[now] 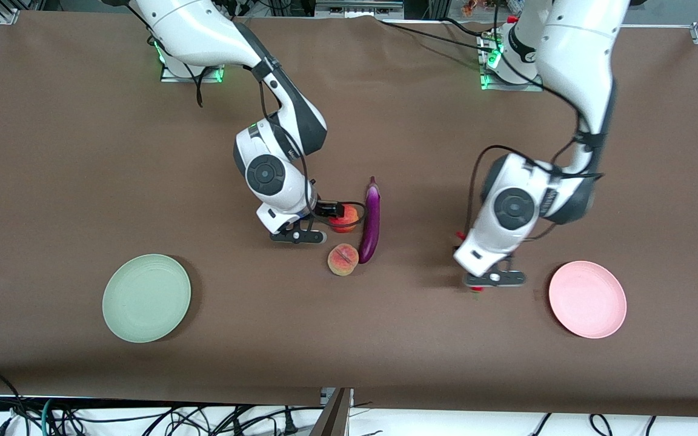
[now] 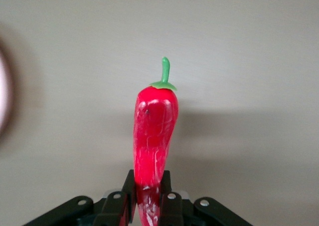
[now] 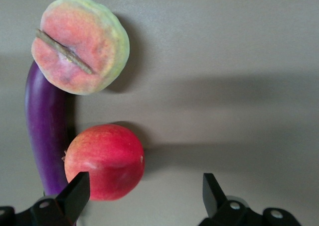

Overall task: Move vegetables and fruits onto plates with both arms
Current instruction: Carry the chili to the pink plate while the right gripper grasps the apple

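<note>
- We see the left pincer (image 2: 148,198) pressed onto the red chili (image 2: 153,136), gripping it near its lower end; the green stem points away from the pincer.
- In the front view the left pincer (image 1: 489,280) hangs over bare tabletop (image 1: 52,151), close beside the pink plate (image 1: 588,299), with only slivers of the chili showing past the wrist.
- We see the right pincer (image 3: 144,193) spread wide, its fingers (image 3: 77,191) apart and holding nothing.
- The apple (image 3: 104,161) lies on the table below those fingers, off toward one of them and well clear of the other.
- The eggplant (image 3: 45,126) lies just beside the apple, on the side away from the open gap of the pincer.
- The peach (image 3: 79,46) sits out ahead of the right pincer, touching the eggplant's end.
- From the front, the right pincer (image 1: 332,213) is still well above the table, to the left of the apple (image 1: 344,219); the peach (image 1: 343,260) is nearer the camera, against the eggplant (image 1: 371,221).
- The green plate (image 1: 146,298) lies well apart from the right pincer, toward the right arm's end.
</note>
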Tool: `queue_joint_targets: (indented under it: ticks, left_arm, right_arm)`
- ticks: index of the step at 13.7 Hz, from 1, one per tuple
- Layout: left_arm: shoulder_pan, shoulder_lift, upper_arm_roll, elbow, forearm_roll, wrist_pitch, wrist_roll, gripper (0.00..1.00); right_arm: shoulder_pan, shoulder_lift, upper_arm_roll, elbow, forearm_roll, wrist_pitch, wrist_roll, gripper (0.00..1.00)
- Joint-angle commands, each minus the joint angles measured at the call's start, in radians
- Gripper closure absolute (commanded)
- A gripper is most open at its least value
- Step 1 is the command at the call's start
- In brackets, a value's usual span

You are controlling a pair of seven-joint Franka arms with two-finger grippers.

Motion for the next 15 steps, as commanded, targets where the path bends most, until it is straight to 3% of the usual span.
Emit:
queue_joint_targets:
  ticks: [1, 3, 6, 11, 15]
  left_arm:
    - [0.005, -0.022, 0.094, -0.015, 0.037, -0.017, 0.159, 0.92]
    - [0.055, -0.022, 0.121, -0.015, 0.039, -0.018, 0.286, 0.92]
    - [0.168, -0.010, 0.125, -0.011, 0.079, 0.007, 0.515, 0.92]
    - [0.267, 0.103, 0.133, 0.040, 0.131, 0.167, 0.540, 0.91]
    - [0.293, 0.159, 0.133, 0.078, 0.123, 0.187, 0.540, 0.90]
  right_arm:
    - [0.012, 0.019, -0.008, 0.021, 0.045, 0.037, 0.008, 0.00]
    - [0.025, 0.027, -0.008, 0.022, 0.104, 0.069, 0.016, 0.00]
    - [0.043, 0.044, -0.008, 0.024, 0.108, 0.110, 0.040, 0.00]
    - [0.066, 0.073, -0.008, 0.024, 0.106, 0.187, 0.039, 0.00]
    - [0.074, 0.082, -0.010, 0.024, 0.097, 0.196, 0.032, 0.00]
